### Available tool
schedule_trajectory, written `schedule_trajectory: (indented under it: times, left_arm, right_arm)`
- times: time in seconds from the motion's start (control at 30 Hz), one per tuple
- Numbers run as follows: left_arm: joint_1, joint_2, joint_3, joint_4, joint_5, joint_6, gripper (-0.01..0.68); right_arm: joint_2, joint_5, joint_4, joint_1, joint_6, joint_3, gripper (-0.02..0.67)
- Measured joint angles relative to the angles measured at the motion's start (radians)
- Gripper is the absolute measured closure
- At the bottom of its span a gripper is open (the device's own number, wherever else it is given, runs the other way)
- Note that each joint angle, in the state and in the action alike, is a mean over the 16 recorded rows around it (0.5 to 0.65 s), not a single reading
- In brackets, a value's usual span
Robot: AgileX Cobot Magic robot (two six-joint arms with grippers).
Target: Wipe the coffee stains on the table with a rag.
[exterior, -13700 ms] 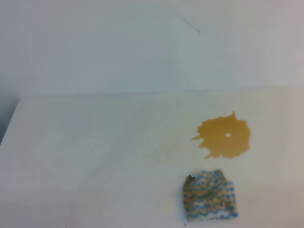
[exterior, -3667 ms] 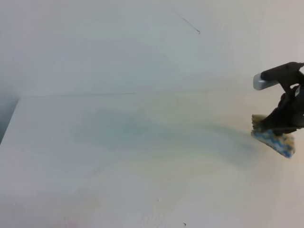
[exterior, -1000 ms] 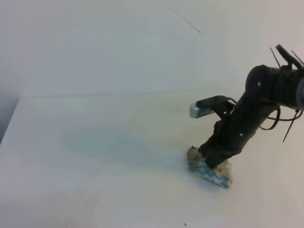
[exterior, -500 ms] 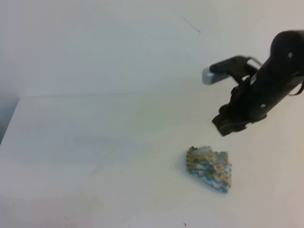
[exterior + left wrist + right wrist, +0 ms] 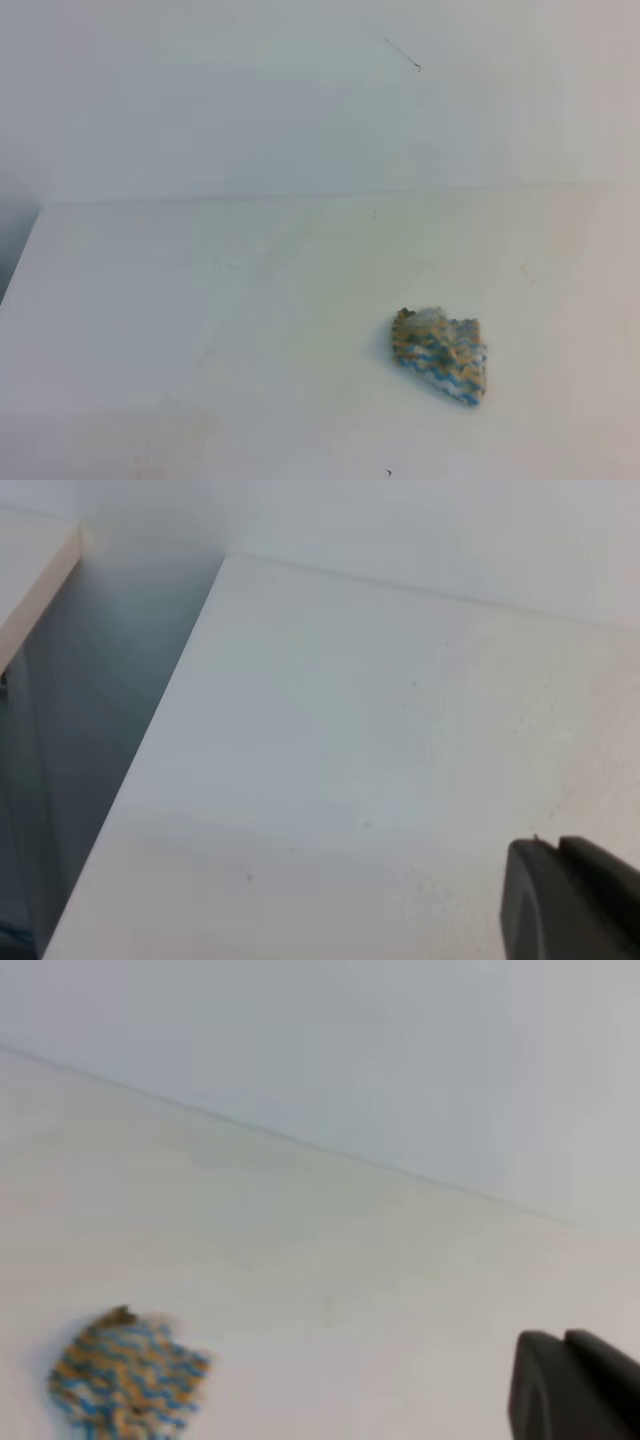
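Observation:
The rag (image 5: 440, 355), knitted in blue, white and tan zigzags, lies crumpled and alone on the white table (image 5: 200, 300), right of centre and toward the front. It also shows low on the left in the right wrist view, as the rag (image 5: 125, 1375). No coffee stains show in any view; the table surface looks plain white. Neither arm appears in the exterior high view. My right gripper (image 5: 563, 1345) shows only as dark fingertips pressed together, well away from the rag and holding nothing. My left gripper (image 5: 558, 855) is likewise shut and empty over bare table.
A white upright wall (image 5: 300, 100) with a thin dark scratch (image 5: 402, 53) rises behind the table. The table's left edge (image 5: 150, 770) drops off to a darker gap beside it.
My right arm let go of the rag, rose, and drew away to the right out of the exterior view, its jaws closing. The rag stays crumpled where it was released.

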Motion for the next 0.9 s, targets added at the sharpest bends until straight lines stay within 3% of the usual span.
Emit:
schedule_trajectory:
  times: [0.23, 0.5, 0.9]
  left_arm:
    - [0.000, 0.000, 0.005, 0.000, 0.000, 0.000, 0.672]
    - [0.000, 0.000, 0.011, 0.000, 0.000, 0.000, 0.672]
    - [0.000, -0.002, 0.014, 0.000, 0.000, 0.000, 0.672]
  right_arm:
    - [-0.281, -0.134, -0.101, 0.000, 0.135, 0.340, 0.647]
    - [-0.466, -0.290, -0.038, 0.000, 0.207, 0.673, 0.648]
    - [-0.507, -0.312, 0.100, 0.000, 0.242, 0.855, 0.649]
